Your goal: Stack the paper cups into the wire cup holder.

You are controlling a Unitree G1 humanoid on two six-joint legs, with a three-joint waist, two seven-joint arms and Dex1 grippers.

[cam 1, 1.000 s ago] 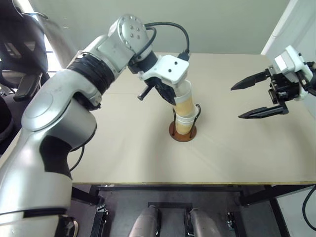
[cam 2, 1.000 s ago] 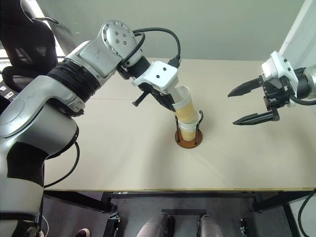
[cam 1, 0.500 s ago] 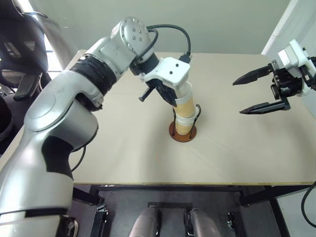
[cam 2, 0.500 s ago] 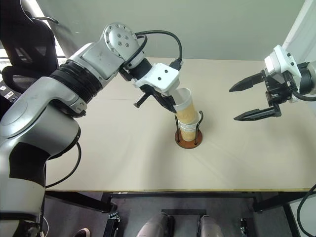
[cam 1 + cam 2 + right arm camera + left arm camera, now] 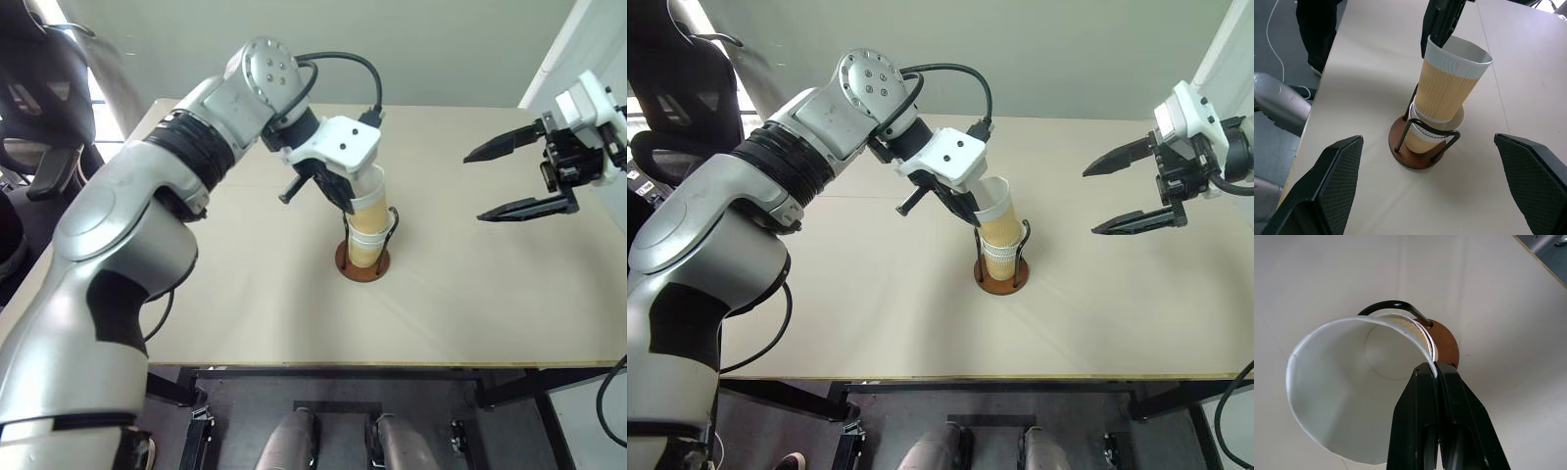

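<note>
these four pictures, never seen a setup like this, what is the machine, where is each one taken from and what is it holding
It is a humanoid robot with two arms, each ending in a two-finger claw. Two pictures come from its head, looking down over a table. The other two come from cameras on its wrists, looking along the fingers.

On the table stands a wire cup holder with paper cups nested in it. The left claw is shut on the rim of the top cup, which leans at a tilt in the stack. The right claw hangs open and empty off to the side, above the table.

The top cup (image 5: 1451, 88) hides the lower cups' (image 5: 1420, 139) number.
</note>
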